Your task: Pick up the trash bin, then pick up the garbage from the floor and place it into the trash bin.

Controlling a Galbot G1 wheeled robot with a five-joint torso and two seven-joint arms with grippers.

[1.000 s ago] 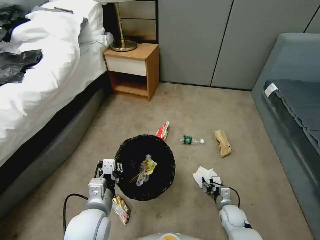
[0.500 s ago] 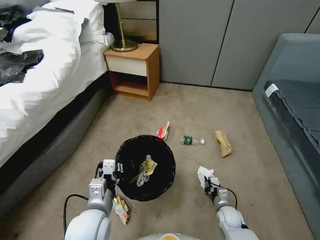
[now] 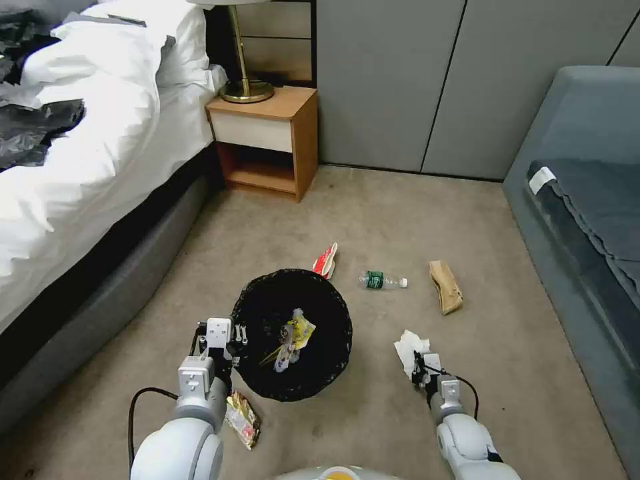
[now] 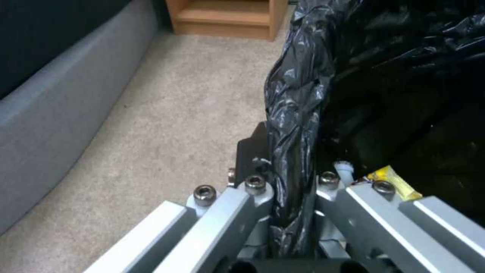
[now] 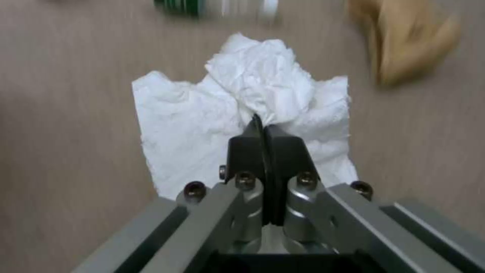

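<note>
The trash bin [image 3: 293,333], round and lined with a black bag, hangs low over the carpet with a yellow wrapper [image 3: 297,331] inside. My left gripper [image 3: 230,341] is shut on its bag-covered rim [image 4: 295,151]. My right gripper [image 3: 419,365] is shut on a crumpled white tissue [image 3: 408,348], pinching a raised fold [image 5: 263,94] of it just over the carpet. More garbage lies around: a red wrapper [image 3: 326,260], a green-label bottle [image 3: 381,281], a brown paper bag [image 3: 445,287] and a gold wrapper [image 3: 241,418] by my left arm.
A bed [image 3: 73,167] with white bedding runs along the left. A wooden nightstand [image 3: 267,140] with a brass lamp stands at the back. A grey sofa [image 3: 587,220] lines the right. Open carpet lies between them.
My right gripper has drawn back slightly with the tissue gathered in it; the tissue looks more bunched. The left arm and bin have stayed still.
</note>
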